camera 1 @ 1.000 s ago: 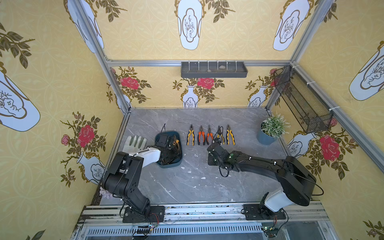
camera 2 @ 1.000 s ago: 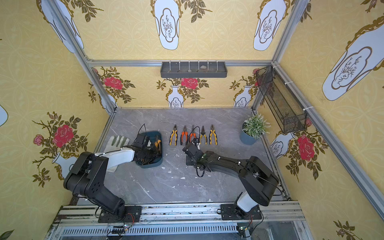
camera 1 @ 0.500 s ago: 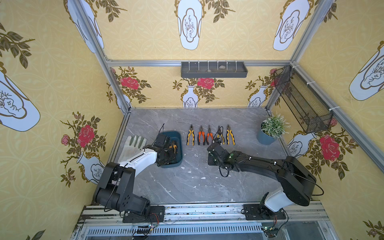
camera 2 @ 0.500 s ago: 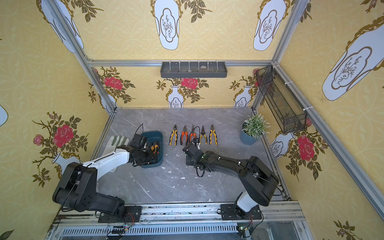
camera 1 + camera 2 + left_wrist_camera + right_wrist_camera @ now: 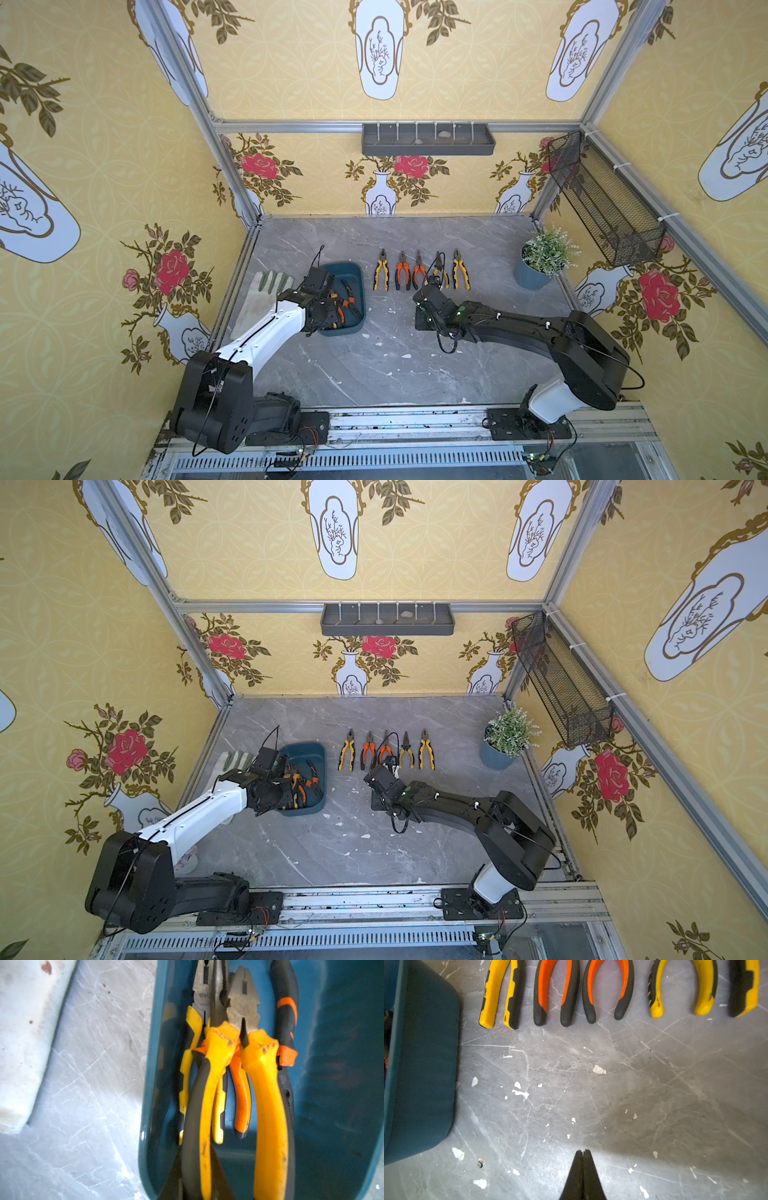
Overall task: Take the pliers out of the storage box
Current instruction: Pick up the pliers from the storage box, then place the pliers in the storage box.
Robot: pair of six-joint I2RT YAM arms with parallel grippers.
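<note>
Pinching one black-and-yellow handle of the yellow pliers [image 5: 268,1084], the left gripper [image 5: 196,1159] reaches into the near end of the storage box [image 5: 352,272]. Its dark fingers [image 5: 172,1178] sit on either side of that grip. This tool is held above the other pliers in the box [image 5: 242,1095], at least three of them, orange-handled and yellow-handled, packed close beneath it.

To the right of the box and apart from it, the right gripper [image 5: 583,1152] is held low over the grey table [image 5: 374,374]. Its tips are pressed together with nothing between them. Beyond it, also right of the box, a row of five pliers [image 5: 419,272] lies with handles toward the robot. A pale glove [image 5: 266,291] lies just left of the box, and a potted plant [image 5: 544,259] stands well off to its right.

The step in hand looks like lifting the sixth tool out, so the job is a little past halfway. The next move calls for opening the left gripper and taking a fresh grip. An orange handle sits between the held tool's handles and could be dragged along. Gripped by one handle only, the tool may also swing open or tilt on the way to the row.
</note>
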